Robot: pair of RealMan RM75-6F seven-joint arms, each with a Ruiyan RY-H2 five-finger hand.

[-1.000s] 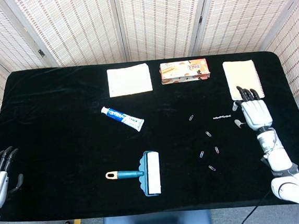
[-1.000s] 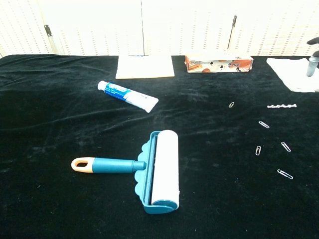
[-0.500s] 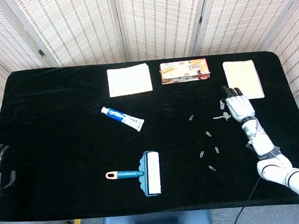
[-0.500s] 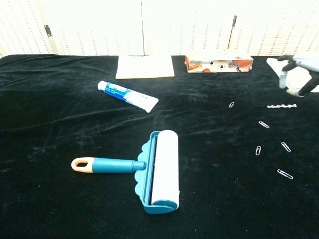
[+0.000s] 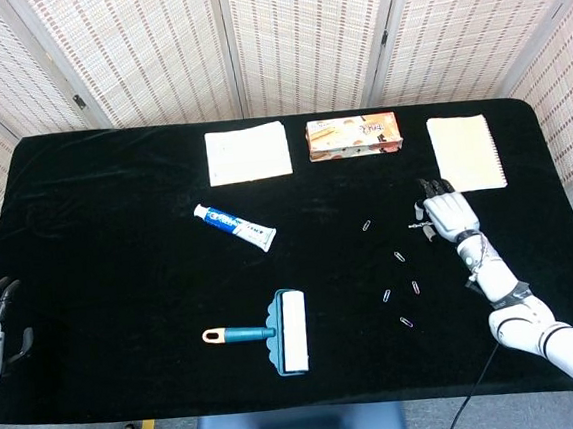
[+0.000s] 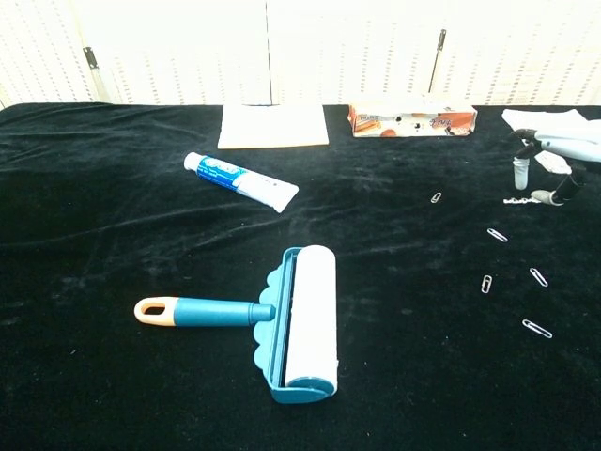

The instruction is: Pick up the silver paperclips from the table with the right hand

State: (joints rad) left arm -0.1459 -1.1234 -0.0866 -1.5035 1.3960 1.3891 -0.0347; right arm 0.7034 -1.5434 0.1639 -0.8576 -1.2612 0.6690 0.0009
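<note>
The robot's right hand had slid leftward from beside the cream spiral-bound notepad over the past second; it now hovered with fingers spread, gripping nothing, over the short linked chain of silver paperclips; the loose silver paperclips lay scattered just beside it on the black cloth-covered table (untouched); contact looked imminent.

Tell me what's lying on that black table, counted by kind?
Loose paperclips: 5
Paperclip chain: 1
Toothpaste tube: 1
Lint roller: 1
Box: 1
Paper pad: 1
Spiral notebook: 1
Total: 11
</note>
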